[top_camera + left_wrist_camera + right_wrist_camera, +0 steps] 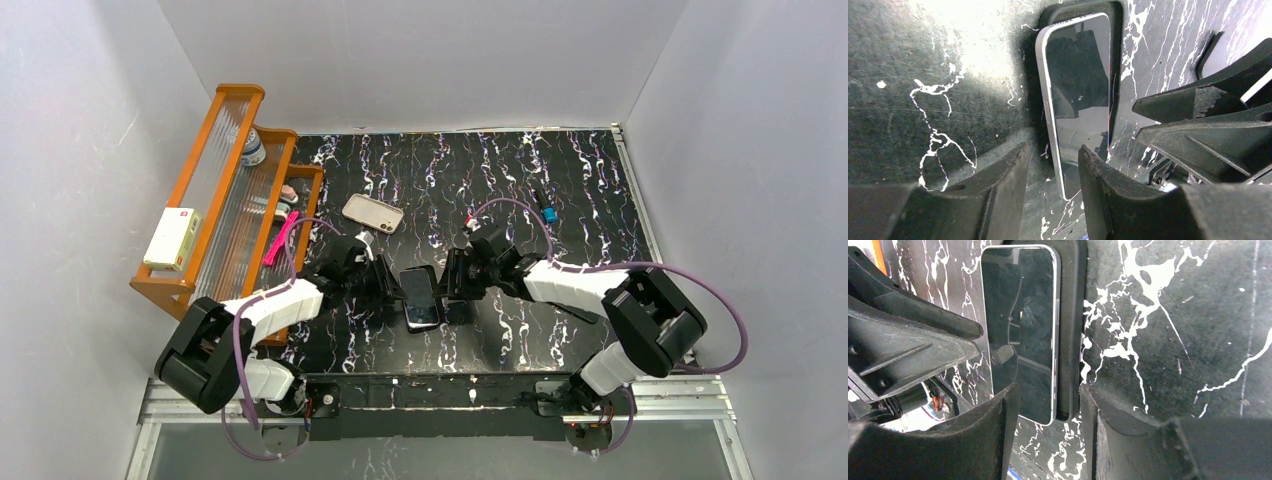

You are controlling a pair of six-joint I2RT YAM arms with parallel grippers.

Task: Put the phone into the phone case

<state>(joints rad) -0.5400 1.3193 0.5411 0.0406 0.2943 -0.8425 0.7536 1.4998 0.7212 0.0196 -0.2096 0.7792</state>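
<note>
Task state and arm pose. The phone (421, 297) is shown lying screen up at the middle of the table (560, 180), resting partly on a black slab (1070, 315) that shows past one of its long edges and its far end. The case (373, 212) is this black slab, flat on the table under the phone. Nothing of the insertion can be judged as done: the phone is not yet lifted, the case is not yet held or braced, and the two have yet to be pressed home.

Both arms are stretched low over the table and turned inward, so that the phone lies between them. The left gripper (393, 283) is set at the phone's left side and the right gripper (452, 282) at its right. In the left wrist view the jaws of the left gripper (1053, 150) are parted, with the phone's near corner showing in the gap and nothing clamped. In the right wrist view the jaws of the right gripper (1049, 389) are likewise parted, spanning the near end of phone and slab together; whether a finger touches either cannot be told. A rack (215, 200) stands at the table's left edge
</note>
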